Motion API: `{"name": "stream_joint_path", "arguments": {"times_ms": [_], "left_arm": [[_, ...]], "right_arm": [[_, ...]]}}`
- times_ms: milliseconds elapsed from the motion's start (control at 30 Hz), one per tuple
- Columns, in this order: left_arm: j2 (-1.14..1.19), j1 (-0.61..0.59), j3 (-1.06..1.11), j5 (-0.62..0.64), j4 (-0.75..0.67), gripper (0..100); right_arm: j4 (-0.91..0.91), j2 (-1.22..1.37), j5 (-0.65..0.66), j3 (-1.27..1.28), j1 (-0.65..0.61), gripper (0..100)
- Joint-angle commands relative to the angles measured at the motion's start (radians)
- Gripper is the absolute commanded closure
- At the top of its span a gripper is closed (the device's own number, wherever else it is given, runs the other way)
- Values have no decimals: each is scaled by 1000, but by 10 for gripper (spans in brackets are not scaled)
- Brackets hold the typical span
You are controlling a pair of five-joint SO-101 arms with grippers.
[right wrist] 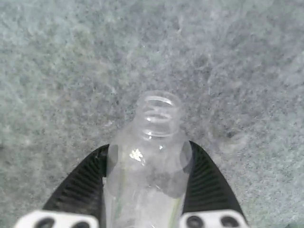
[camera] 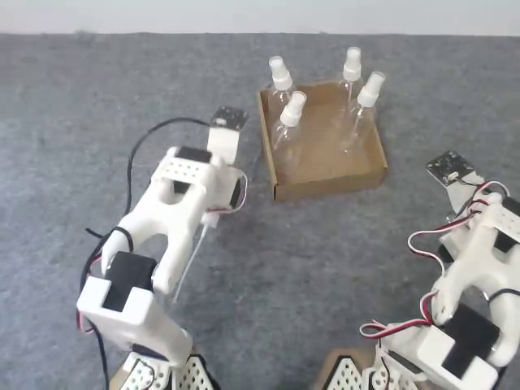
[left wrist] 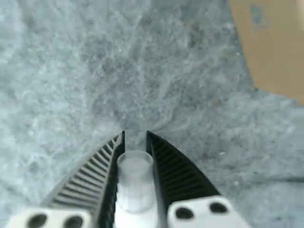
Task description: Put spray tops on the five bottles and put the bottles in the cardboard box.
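My left gripper is shut on a pale spray top, held just above the grey carpet. In the high view the left arm stands left of the cardboard box, and the top's thin dip tube slants down beneath it. A clear bottle with an open, uncapped neck sits between the fingers of my right gripper, which is shut on it. The right arm is at the right edge, in front of the box. Several capped bottles stand inside the box.
Grey carpet covers the whole table between the two arms and in front of the box. A corner of the box appears in the left wrist view. Red and black cables loop beside the arms.
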Motion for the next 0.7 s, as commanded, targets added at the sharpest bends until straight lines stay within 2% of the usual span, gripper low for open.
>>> {"name": "stream_joint_path", "arguments": {"times_ms": [0,100,267,400,567,667], "left_arm": [[-14,3,-219,-9,170,991],[-14,3,-309,-9,229,991],[-64,3,-323,-5,235,991],[-215,3,-268,-3,229,991],[-400,-6,-160,-9,229,991],[-500,-6,-82,-9,229,991]], "right_arm": [[10,-21,9,-12,7,976],[10,-19,-9,-11,12,955],[7,-21,-81,-17,5,782],[8,-21,-83,-17,-30,664],[18,-12,-135,-81,-54,670],[91,-10,-153,-158,-53,679]]}}
